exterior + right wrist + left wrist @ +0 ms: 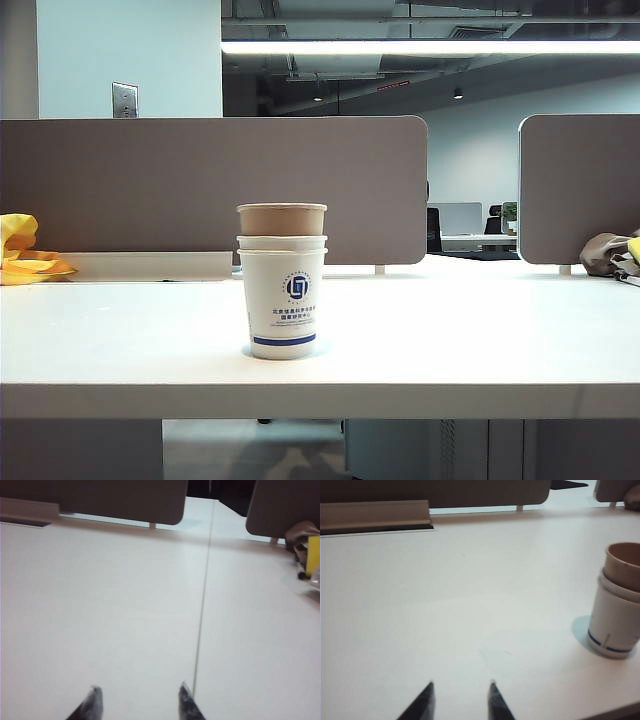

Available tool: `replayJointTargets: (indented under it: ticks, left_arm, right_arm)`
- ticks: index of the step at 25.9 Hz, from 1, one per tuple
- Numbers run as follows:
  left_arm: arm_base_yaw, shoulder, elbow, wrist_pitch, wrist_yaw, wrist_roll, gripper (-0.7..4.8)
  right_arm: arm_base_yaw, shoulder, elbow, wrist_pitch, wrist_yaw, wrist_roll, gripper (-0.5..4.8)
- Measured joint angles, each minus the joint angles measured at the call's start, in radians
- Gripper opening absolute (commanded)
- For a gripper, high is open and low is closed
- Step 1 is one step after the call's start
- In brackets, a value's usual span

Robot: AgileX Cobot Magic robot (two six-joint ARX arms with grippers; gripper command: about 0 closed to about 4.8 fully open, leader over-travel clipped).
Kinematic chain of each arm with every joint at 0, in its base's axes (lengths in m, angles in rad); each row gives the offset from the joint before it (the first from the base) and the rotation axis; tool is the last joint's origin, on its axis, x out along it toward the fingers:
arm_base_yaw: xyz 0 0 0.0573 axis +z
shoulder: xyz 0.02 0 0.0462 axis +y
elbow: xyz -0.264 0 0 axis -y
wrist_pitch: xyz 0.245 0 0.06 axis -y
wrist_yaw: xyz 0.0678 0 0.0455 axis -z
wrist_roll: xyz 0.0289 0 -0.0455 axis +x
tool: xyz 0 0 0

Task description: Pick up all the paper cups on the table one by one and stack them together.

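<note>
Three tapered paper cups (283,280) are sitting nested in one upright stack near mid front of the wide flat white bench (480,330): plain brown kraft cup (282,218) on top, two white cups w/ blue round logo and blue band under it. Left pincer (461,700) is hovering over bare bench, jaws apart, empty, stack off to its side. Right pincer (136,704) is also gaping, empty, over bare bench by a seam (202,605). Grey-brown partition panels (200,180) are standing behind.

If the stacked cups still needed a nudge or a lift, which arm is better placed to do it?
Left, probably. The left tool, open and empty over the table, has the stack of paper cups in its view. The right tool, open too, sees no cups.
</note>
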Motion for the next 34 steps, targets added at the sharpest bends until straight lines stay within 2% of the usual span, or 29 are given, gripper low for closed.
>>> replayJointTargets:
  ticks: [12, 34]
  left_arm:
    - [0.205, 0.0, 0.0, -0.031, -0.001, 0.0, 1.38]
    - [0.21, 0.0, 0.0, -0.031, -0.001, 0.0, 1.38]
  right_arm:
    - [-0.132, 0.0, -0.016, -0.07, 0.003, 0.0, 1.98]
    - [-0.132, 0.0, -0.016, -0.07, 0.003, 0.0, 1.98]
